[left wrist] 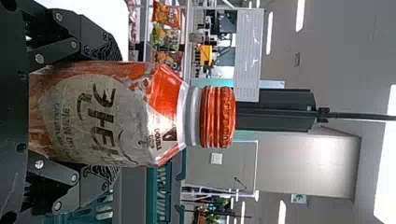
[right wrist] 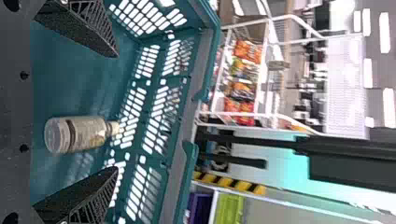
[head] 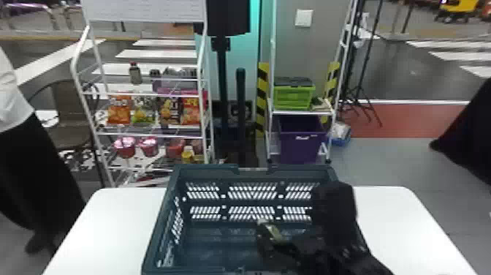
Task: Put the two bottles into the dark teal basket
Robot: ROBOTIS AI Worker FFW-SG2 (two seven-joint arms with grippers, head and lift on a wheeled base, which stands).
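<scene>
Head view: the right tool [head: 285, 239] hovers in the dark teal basket [head: 204, 170] on the white counter [head: 117, 223]. Left wrist view: the left tool [left wrist: 113, 112] clasps an orange-capped bottle [left wrist: 116, 116], basket nearby. Right wrist view: a pale bottle [right wrist: 86, 134] lies inside, ahead of the open right tool [right wrist: 116, 112].

A pale, cream-coloured bottle [right wrist: 86, 134] is lying on its side inside the dark teal plastic basket [right wrist: 74, 88], its cap pointing toward a perforated wall, while the black right gripper [head: 292, 243] is holding its flat fingers spread apart. Bright snack bags [right wrist: 241, 91] are filling a white metal rack [right wrist: 224, 113] beyond.
</scene>
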